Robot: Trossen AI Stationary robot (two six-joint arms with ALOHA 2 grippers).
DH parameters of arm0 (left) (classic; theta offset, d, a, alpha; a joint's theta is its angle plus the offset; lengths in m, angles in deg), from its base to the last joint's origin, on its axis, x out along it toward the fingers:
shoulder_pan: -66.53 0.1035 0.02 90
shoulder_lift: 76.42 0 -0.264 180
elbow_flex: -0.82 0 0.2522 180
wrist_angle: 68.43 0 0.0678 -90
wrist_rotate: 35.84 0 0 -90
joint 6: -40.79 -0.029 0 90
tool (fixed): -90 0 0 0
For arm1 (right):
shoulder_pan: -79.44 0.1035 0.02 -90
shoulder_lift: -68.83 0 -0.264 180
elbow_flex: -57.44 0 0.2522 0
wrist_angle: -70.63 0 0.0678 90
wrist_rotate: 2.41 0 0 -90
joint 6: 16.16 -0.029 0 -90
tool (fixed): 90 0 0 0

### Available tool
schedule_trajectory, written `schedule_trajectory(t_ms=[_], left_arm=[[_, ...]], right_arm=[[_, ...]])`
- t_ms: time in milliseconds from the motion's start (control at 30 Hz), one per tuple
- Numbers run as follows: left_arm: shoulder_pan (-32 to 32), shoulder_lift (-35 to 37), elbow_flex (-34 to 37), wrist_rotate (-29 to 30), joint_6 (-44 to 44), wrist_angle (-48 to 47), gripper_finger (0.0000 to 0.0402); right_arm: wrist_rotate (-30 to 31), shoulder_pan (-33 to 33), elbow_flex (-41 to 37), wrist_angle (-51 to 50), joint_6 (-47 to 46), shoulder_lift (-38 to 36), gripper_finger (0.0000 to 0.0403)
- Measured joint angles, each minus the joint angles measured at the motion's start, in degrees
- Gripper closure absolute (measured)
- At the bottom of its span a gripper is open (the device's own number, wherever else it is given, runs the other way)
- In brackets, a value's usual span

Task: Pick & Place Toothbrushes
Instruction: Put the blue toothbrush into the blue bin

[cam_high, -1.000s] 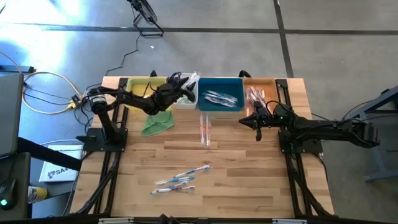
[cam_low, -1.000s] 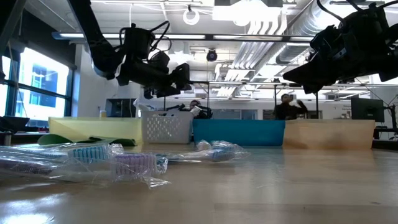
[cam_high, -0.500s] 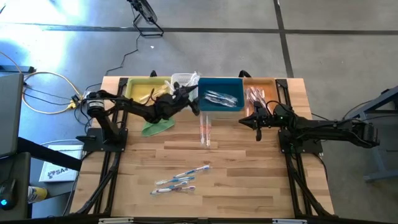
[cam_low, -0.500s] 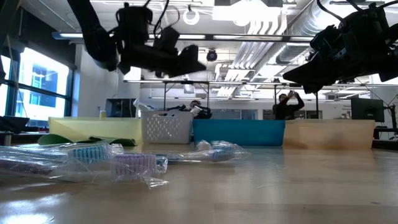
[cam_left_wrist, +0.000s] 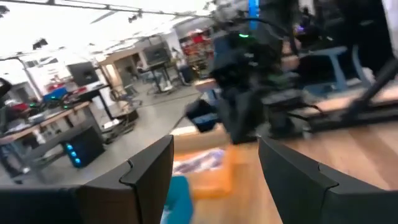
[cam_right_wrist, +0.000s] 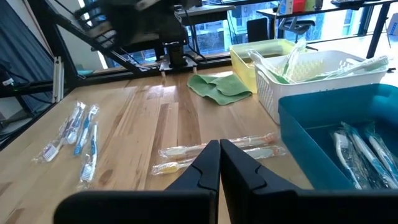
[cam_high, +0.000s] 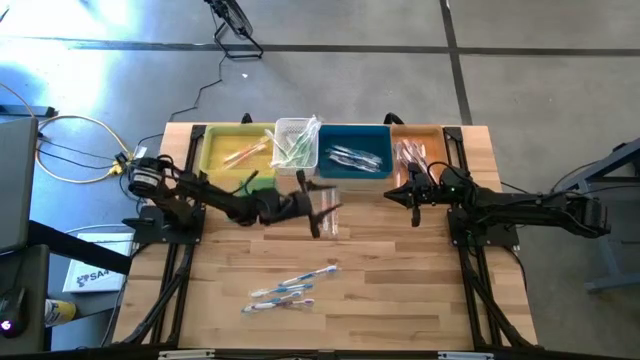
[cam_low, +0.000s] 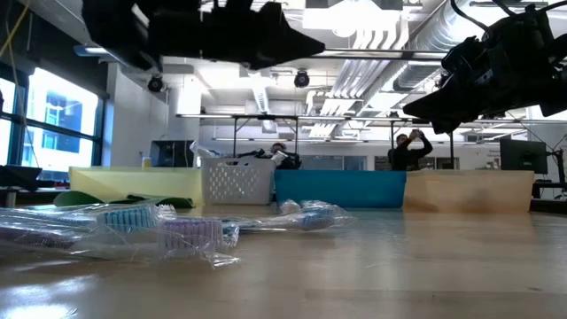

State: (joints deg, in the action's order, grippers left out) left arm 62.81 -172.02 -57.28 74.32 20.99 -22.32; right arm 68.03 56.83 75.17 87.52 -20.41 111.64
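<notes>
My left gripper [cam_high: 318, 212], fingers apart, hangs mid-frame over the orange toothbrushes [cam_right_wrist: 214, 151]. Right gripper [cam_high: 414, 212] pinched together. Wrappers look light, slippery; I'd pinch mid-handle.

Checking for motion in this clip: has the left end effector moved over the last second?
Yes. The left end effector has swung away from the white basket toward the table's middle, now above the orange toothbrushes.

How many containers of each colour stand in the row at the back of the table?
Yellow tray: 1
White basket: 1
Blue bin: 1
Orange bin: 1
Total: 4
</notes>
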Motion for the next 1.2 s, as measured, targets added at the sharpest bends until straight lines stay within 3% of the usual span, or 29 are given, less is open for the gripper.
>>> schedule_trajectory(t_ms=[233,1200], left_arm=[[-6.2,0.0,0.0,6.8,-1.6,-1.8,0.0171],[-6.8,0.0,0.0,6.9,-1.0,-5.5,0.0172]], right_arm=[[-0.1,0.0,0.0,0.0,0.0,0.0,0.0399],[-0.1,0.0,0.0,-0.1,0.0,0.0,0.0399]])
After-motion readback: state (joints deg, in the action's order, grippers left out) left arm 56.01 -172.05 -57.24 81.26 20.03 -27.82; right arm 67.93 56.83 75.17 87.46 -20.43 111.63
